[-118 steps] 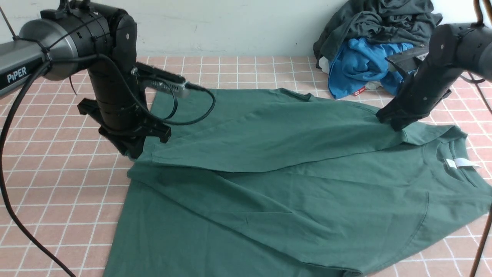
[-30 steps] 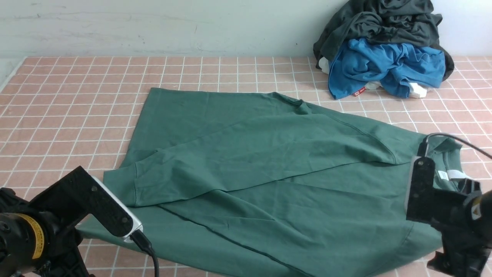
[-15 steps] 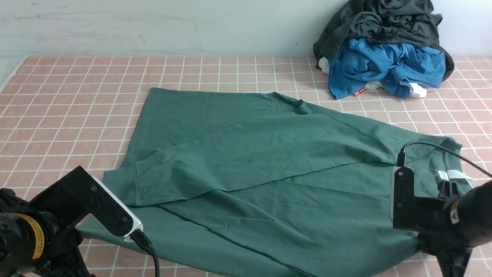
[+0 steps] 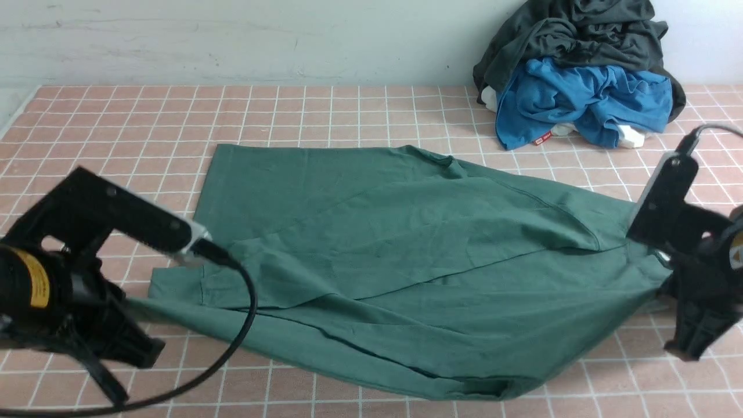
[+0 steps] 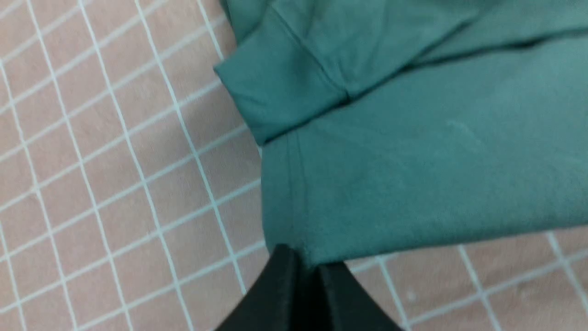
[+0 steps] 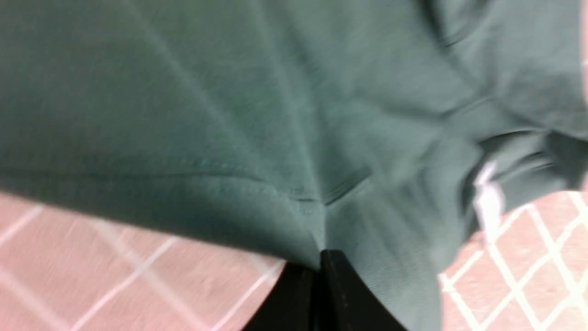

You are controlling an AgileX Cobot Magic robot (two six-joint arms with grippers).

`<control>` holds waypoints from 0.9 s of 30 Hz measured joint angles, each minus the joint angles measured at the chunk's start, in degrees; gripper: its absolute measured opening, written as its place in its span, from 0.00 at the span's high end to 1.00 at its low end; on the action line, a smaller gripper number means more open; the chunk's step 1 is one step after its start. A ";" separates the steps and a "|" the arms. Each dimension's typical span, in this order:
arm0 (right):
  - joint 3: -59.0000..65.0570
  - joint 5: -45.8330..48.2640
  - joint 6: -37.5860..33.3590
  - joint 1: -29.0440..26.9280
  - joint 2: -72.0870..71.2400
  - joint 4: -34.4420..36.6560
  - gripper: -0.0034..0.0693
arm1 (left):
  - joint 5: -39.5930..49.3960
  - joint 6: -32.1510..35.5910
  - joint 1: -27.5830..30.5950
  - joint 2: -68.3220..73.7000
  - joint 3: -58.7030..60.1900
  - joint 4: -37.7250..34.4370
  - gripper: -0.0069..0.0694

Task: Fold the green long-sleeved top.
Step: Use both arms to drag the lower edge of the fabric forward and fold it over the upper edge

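Note:
The green long-sleeved top (image 4: 395, 249) lies spread across the pink tiled table, one sleeve folded over its body. At the near left, my left gripper (image 5: 303, 262) is shut on the hem corner, just below the ribbed cuff (image 5: 275, 101). In the front view, the left gripper (image 4: 125, 307) holds that corner up off the tiles. My right gripper (image 6: 319, 262) is shut on the cloth edge by the shoulder, near the white neck label (image 6: 489, 202). In the front view, the right gripper (image 4: 667, 287) pulls that end taut, and the near edge hangs between both grips.
A pile with a dark charcoal garment (image 4: 574, 29) over a bright blue one (image 4: 580, 98) sits at the back right against the wall. Pink tiles (image 4: 116, 116) show round the top, and the table's left edge (image 4: 8, 125) is at the far left.
My right gripper has shut on the shoulder edge. Both arms have risen, lifting the near edge off the table. The far edge has slid slightly toward me.

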 joint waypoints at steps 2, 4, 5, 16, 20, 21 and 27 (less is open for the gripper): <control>-3.64 -0.21 2.23 0.00 2.35 0.00 0.95 | -1.50 -0.92 1.09 3.62 -3.37 -0.18 0.89; -8.06 -0.45 3.73 0.00 6.01 0.00 0.95 | -3.36 -1.32 2.99 8.54 -7.37 -0.26 0.89; -10.40 -0.49 3.99 0.00 7.71 0.00 0.95 | -4.17 -1.44 4.18 11.32 -9.55 -0.26 0.89; -33.55 0.04 4.57 -1.29 30.48 1.01 0.95 | -6.54 -1.46 13.09 40.95 -40.76 -0.26 0.89; -39.42 0.04 4.57 -2.68 35.69 1.94 0.95 | -6.54 -1.16 14.04 48.79 -49.83 -0.26 0.89; -41.04 0.05 4.57 -3.18 37.62 2.15 0.95 | -6.54 -1.03 14.40 51.52 -52.28 -0.19 0.89; -49.04 -0.86 4.61 -4.59 45.50 3.89 0.95 | -6.95 -1.03 16.03 62.32 -64.05 -0.01 0.89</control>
